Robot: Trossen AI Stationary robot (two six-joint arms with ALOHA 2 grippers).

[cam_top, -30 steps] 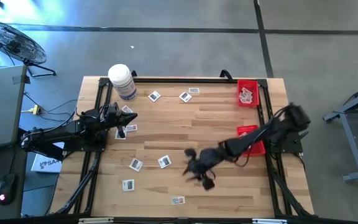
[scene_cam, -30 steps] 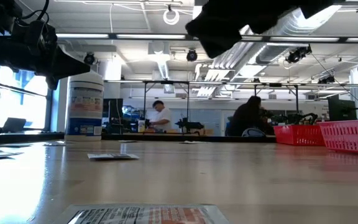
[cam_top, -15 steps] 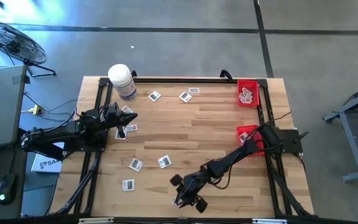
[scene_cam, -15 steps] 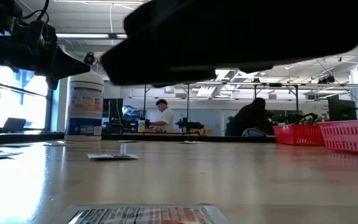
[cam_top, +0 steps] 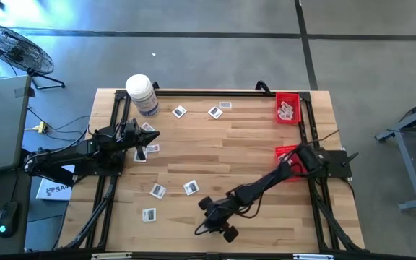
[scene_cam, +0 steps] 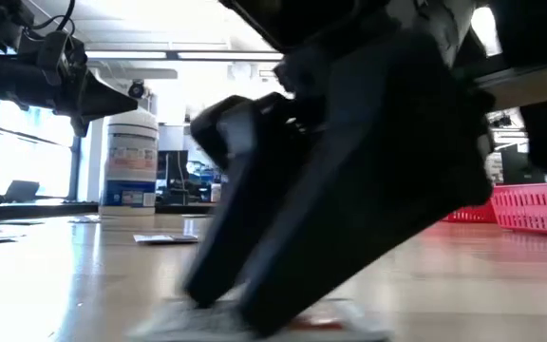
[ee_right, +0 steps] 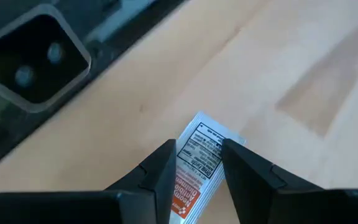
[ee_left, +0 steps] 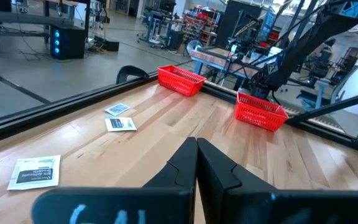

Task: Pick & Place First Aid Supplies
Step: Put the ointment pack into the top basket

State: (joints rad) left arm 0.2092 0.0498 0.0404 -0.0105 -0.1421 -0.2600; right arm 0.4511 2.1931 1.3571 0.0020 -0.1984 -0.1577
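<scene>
My right gripper (cam_top: pixel 208 220) is down at the table's near edge, open, over one small white packet (ee_right: pixel 202 140) with dark and reddish print that lies flat on the wood. The low view shows its fingers (scene_cam: pixel 254 285) slanting down onto that packet (scene_cam: pixel 354 321). My left gripper (cam_top: pixel 154 135) waits shut above the table's left side, close to three packets (cam_top: pixel 151 149). Several more packets (cam_top: pixel 191 188) lie flat across the table. Some lie inside the far red bin (cam_top: pixel 288 108). My right gripper is open and comes at the packet from above, slanting. One fingertip (ee_right: pixel 164 163) stands at each side of the packet's printed face (ee_right: pixel 199 163). In the low view the tips (scene_cam: pixel 198 296) reach down to the packet, which lies flat on the table.
A big white jar with a bluish label (cam_top: pixel 142 94) stands at the far left corner. A second red bin (cam_top: pixel 287 153) sits at the right edge, partly under the right arm. A dark rail (ee_right: pixel 36 56) runs along the near edge, close to the right gripper. People are in the room beyond.
My right arm has swung from the table's middle right toward the near edge and come down, so its open fingers now stand on the packet there. The left arm has kept still.
</scene>
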